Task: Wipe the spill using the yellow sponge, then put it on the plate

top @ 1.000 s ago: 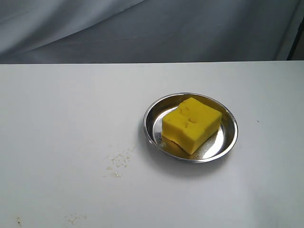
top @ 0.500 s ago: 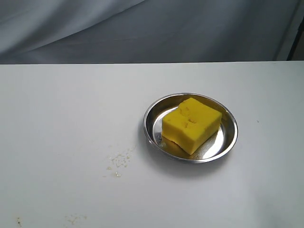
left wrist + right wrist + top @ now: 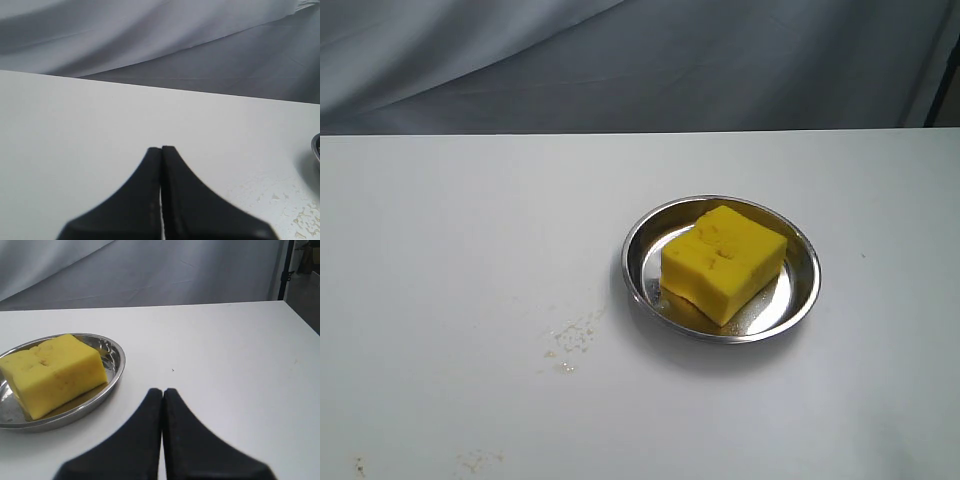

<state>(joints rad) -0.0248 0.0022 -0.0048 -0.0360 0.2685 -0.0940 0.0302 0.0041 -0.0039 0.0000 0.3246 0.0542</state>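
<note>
The yellow sponge (image 3: 724, 261) (image 3: 52, 372) lies inside the plate (image 3: 640, 245) (image 3: 117, 357), a shiny steel dish right of the table's middle. No amber blob shows; only a faint smeared patch of droplets (image 3: 572, 335) (image 3: 282, 205) marks the table left of the plate. Neither gripper appears in the exterior view. In the left wrist view my left gripper (image 3: 161, 148) is shut and empty above bare table, with the plate's rim (image 3: 316, 147) just at the picture's edge. My right gripper (image 3: 163, 390) is shut and empty, a short way from the plate's rim.
The white table (image 3: 440, 250) ends at a back edge against a grey cloth backdrop (image 3: 640, 60). More faint specks (image 3: 475, 460) lie near the front left. A dark stand (image 3: 285, 270) rises beyond the table's far corner in the right wrist view.
</note>
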